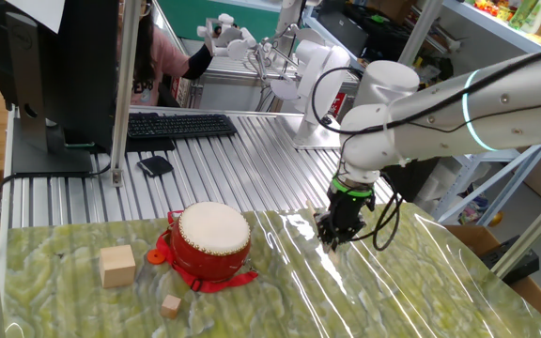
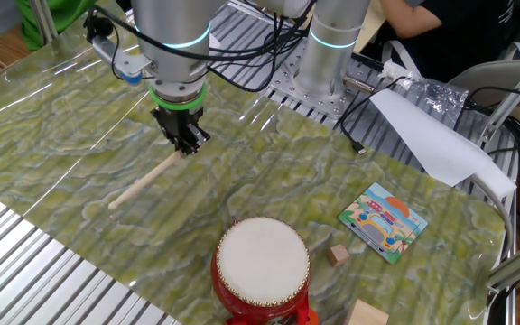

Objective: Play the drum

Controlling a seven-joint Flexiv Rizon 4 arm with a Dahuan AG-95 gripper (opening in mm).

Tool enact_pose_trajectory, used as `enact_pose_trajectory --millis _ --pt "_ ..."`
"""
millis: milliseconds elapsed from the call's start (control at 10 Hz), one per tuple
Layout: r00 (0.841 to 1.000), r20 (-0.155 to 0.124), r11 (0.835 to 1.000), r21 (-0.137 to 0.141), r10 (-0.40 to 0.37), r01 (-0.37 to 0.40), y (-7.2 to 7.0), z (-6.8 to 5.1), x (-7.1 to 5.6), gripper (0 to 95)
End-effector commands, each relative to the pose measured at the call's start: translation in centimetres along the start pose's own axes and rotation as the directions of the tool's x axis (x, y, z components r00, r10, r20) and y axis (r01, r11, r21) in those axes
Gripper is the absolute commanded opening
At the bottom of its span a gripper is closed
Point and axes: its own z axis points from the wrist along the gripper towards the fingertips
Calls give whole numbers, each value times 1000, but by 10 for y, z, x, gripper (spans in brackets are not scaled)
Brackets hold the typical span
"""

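From where I sit, the fingers [image 2: 186, 144] point straight down over the green marbled surface [image 2: 61, 108] and are nearly closed on one end of a thin wooden stick [image 2: 144, 183]; in the other fixed view the stick's far end is in the air above the surface, slanting away toward the near-left. In one fixed view the fingers [image 1: 334, 237] are dark and small (I can't make out the stick there).

The drum [image 2: 262, 268] sits well apart from the fingers, upright on the surface near its front edge in the other fixed view, cream head up and red body below. In one fixed view the drum [image 1: 212, 242] is left of the fingers, with bare surface between them, its red ribbon base spread around it.

Left of the drum in that view lie a larger wooden cube [image 1: 117, 266] and a smaller wooden cube [image 1: 171, 305], both apart from it.

No containers show on the surface. A square picture card [image 2: 384, 221] with a cartoon vehicle lies flat to the right of the drum in the other fixed view; any writing on it is too small to read.
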Motion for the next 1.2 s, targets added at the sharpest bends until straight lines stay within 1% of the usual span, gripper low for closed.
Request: enact_pose_trajectory --millis 100,500,900,1200 --pt "1000 -5 1000 -13 7 -7 1 8 -3 0" --pt "1000 -12 1000 -27 13 -14 4 20 -4 0" --pt "1000 -12 999 -36 25 -25 7 30 -5 0" --pt "1000 -11 999 -39 29 -29 8 35 -5 0"
